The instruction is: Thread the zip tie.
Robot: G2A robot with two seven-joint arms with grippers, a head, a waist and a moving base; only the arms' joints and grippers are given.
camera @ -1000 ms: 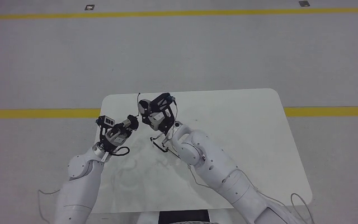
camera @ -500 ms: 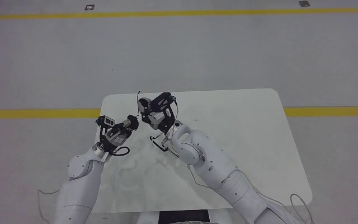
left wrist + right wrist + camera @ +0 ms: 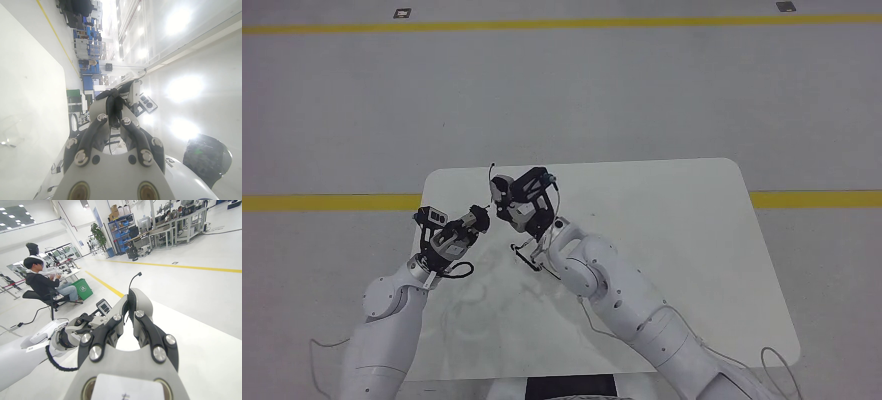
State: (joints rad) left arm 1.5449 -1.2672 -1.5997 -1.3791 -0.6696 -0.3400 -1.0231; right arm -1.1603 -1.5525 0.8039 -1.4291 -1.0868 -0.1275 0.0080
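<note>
Over the far left corner of the white rounded-corner table, I have the two grippers almost tip to tip, though I cannot tell whether they touch. The right gripper has its jaws pinched tight on the thin black plastic zip tie. The strap runs up between the dark ribbed pads and curves clear beyond the fingertips, ending in its small square head. In the top view that free end shows as a short black stalk at the table's far edge. The left gripper is closed as well, pads pressed together, and a thin black strand trails back between its finger links. It looks like another stretch of the zip tie, though I cannot follow it end to end. As for containers, a green plastic bin stands on the floor well away from the table, and I cannot see into it from here. Blue storage bins sit on a blue rack farther back; whatever they hold is too small to make out.
</note>
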